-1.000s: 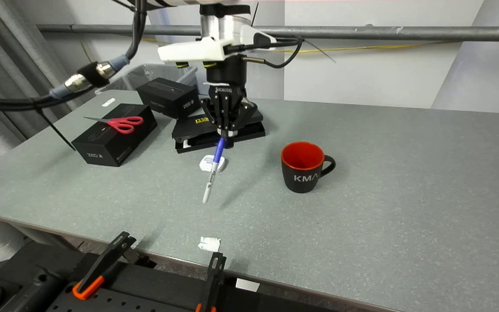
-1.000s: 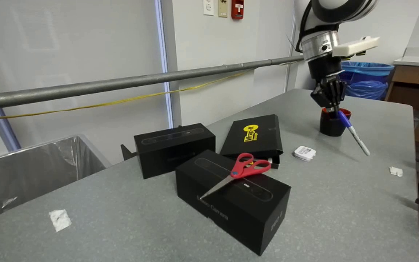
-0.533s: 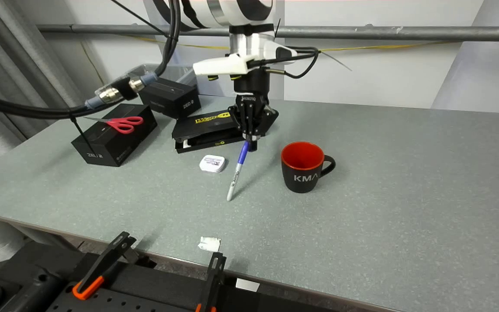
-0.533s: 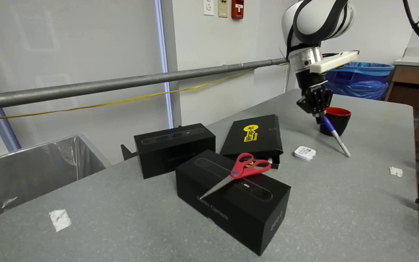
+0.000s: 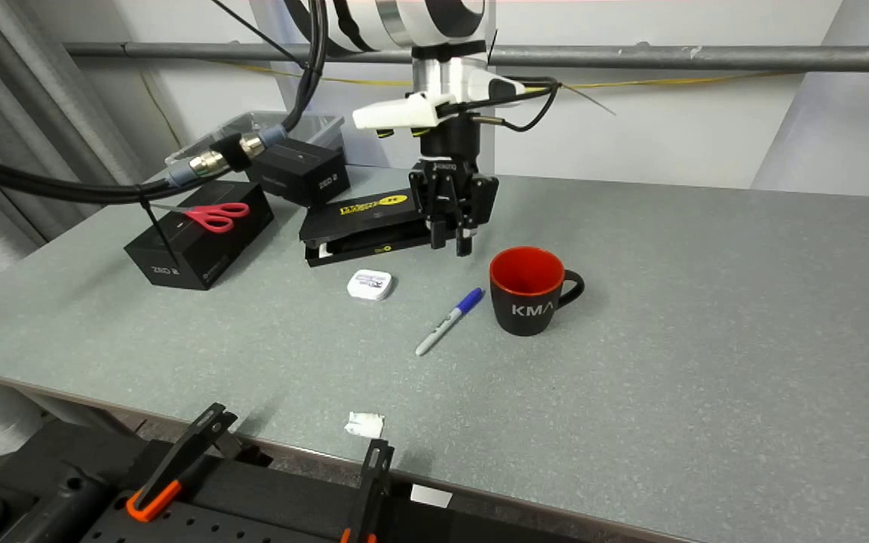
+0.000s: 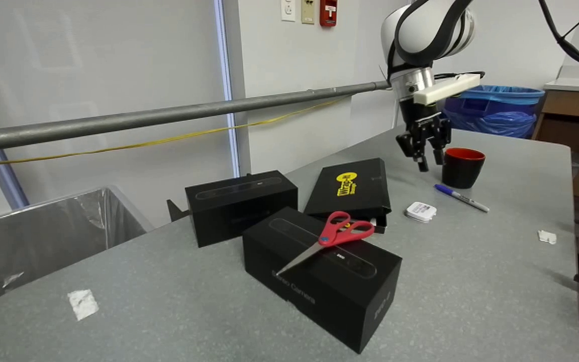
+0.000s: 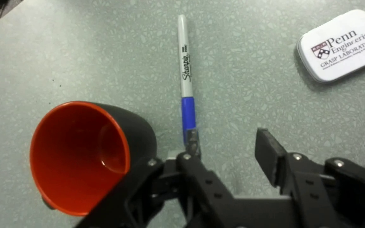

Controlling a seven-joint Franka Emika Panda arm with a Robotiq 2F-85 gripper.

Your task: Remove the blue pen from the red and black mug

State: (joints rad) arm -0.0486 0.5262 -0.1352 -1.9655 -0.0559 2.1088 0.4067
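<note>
The blue pen (image 5: pixel 449 322), with a blue cap and a whitish barrel, lies flat on the table beside the mug; it also shows in an exterior view (image 6: pixel 462 197) and in the wrist view (image 7: pixel 185 72). The red and black mug (image 5: pixel 523 311) stands upright, dark outside and red inside, and nothing shows inside it in the wrist view (image 7: pixel 138 133). My gripper (image 5: pixel 451 243) is open and empty above the table, behind the pen and to the mug's left in that view. In the wrist view one finger hides the end of the pen's cap.
A small white tin (image 5: pixel 370 284) lies left of the pen. Beyond it are a flat black box (image 5: pixel 366 219), another black box (image 6: pixel 242 206), and a black box (image 6: pixel 319 281) with red scissors (image 6: pixel 337 234) on top. White paper (image 5: pixel 365 424) lies near the front edge.
My gripper was shut on the pen's blue cap, holding it tilted and moving toward the mug's side. It has opened, and the pen has dropped to lie on the table. The mug has not moved.
</note>
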